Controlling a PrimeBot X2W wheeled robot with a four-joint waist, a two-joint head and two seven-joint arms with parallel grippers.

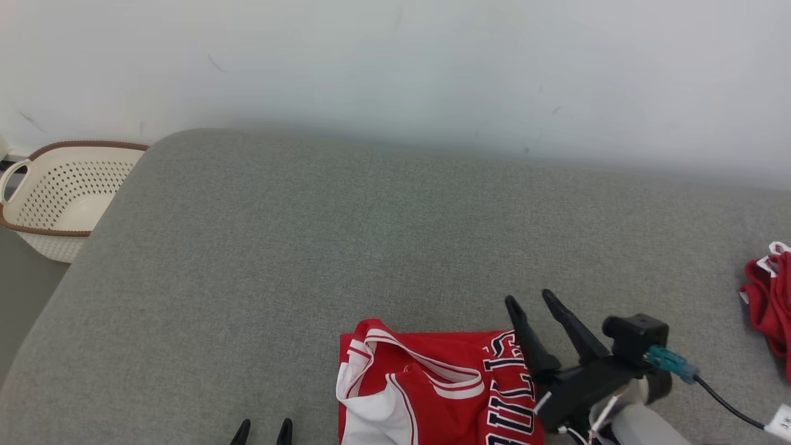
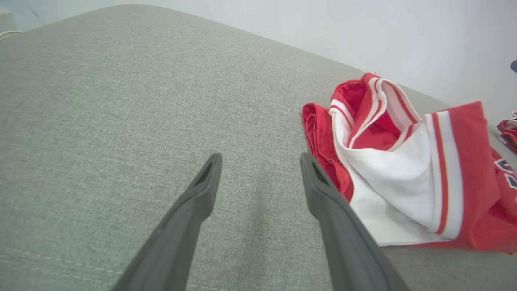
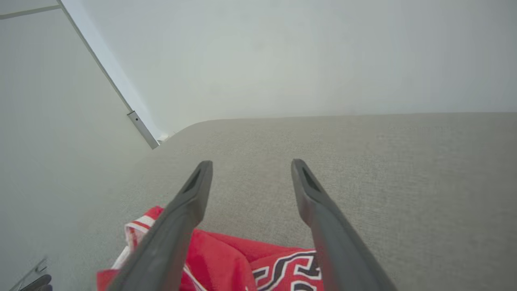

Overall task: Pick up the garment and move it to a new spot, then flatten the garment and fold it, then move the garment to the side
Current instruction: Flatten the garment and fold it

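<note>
Right gripper: 2 fingers spread, nothing between them, hanging over the right end of the jersey, at the near edge of the cushion. Left gripper is also spread and empty, over bare cushion at that same near edge, just left of the jersey.

The jersey lies free on the cushion, gripped by neither arm, as a rough rectangle with layers stacked. I read it as moved and at least partly folded, but the left end is bunched, with the white lining showing. Tidying that fold and the shift to the side look still to do.

A 2nd red garment is at the cushion's right edge, and a basket sits off its far-left corner.
</note>
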